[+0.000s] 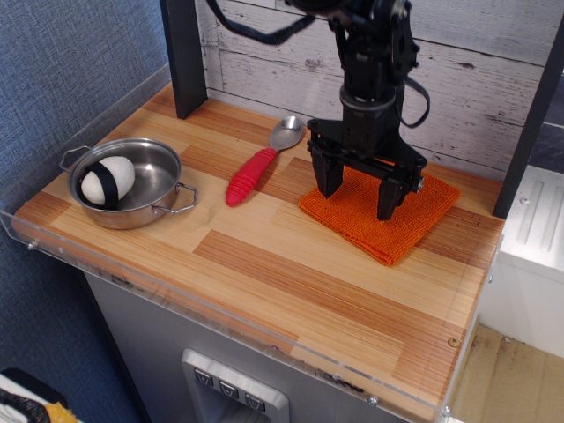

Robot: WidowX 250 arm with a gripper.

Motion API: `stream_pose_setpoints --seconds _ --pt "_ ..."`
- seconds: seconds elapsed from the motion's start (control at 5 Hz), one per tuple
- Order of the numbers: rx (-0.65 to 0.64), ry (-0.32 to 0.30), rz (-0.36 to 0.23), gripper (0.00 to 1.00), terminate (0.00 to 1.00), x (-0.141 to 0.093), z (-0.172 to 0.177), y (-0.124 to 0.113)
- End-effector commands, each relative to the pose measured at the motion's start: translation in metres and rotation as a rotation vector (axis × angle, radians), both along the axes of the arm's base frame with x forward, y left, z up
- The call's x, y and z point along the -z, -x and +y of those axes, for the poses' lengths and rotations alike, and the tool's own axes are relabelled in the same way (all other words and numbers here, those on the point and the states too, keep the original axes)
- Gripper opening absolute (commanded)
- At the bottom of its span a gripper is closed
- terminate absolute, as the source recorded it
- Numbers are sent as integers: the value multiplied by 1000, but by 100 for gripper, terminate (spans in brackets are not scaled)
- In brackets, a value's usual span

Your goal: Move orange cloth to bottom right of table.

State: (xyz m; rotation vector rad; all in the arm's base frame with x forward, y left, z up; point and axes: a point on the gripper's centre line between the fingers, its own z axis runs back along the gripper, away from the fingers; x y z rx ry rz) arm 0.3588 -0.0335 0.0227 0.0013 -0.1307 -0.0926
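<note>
The orange cloth [361,222] lies flat on the striped wooden table [291,291] at the back right. My gripper [356,204] is open and hangs just over the middle of the cloth, one finger near its left edge, the other over its right half. The fingers [386,198] hold nothing. The arm hides part of the cloth's far side.
A red-handled spoon [250,175] lies left of the cloth, its steel bowl pointing to the back. A steel pot [134,183] with a white and black ball in it stands at the left. A clear acrylic rim [176,295] runs along the table's edges. A dark post [183,53] stands at the back left.
</note>
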Motion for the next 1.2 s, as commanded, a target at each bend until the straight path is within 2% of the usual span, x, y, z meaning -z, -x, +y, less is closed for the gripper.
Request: stream_pose_setpoints --seconds 0.0,0.2,0.4,0.6,1.0 --pt "22 -3 -73 100 0 -12 -9 -22" --pt "29 10 -35 100 0 1 -21 -26" --pt "21 5 33 100 0 18 -21 -19" --pt "32 -6 75 100 0 27 -19 -8" --pt "43 -1 116 100 0 18 -10 38"
